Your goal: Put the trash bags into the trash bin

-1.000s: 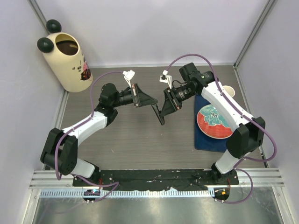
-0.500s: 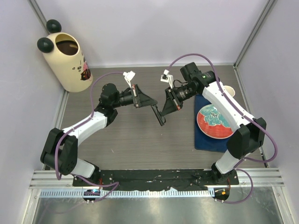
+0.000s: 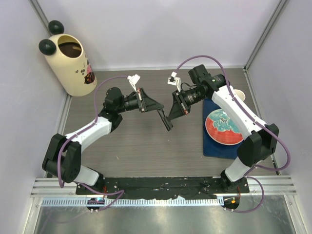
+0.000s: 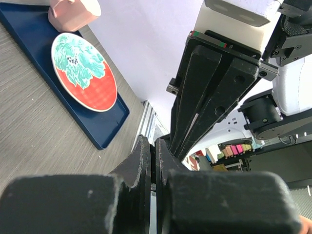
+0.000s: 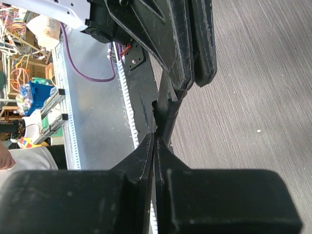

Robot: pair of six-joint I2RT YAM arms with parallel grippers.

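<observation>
A narrow, folded strip of black trash bag hangs above the middle of the table, between the two grippers. My left gripper points right and is shut on the strip's upper end. My right gripper points down-left toward it and is shut on the same strip; in the right wrist view the trash bag runs from my right gripper up to the left fingers. In the left wrist view my left gripper is shut, with the right fingers just beyond. The cream trash bin with black ears stands open-topped at the far left corner.
A red plate with a green pattern lies on a navy mat at the right, and a small pale cup stands behind it. Walls close in the back and both sides. A black rail runs along the near edge.
The right gripper's jaws have closed on the bag strip. Both arms have barely shifted, and the left gripper stays shut.
</observation>
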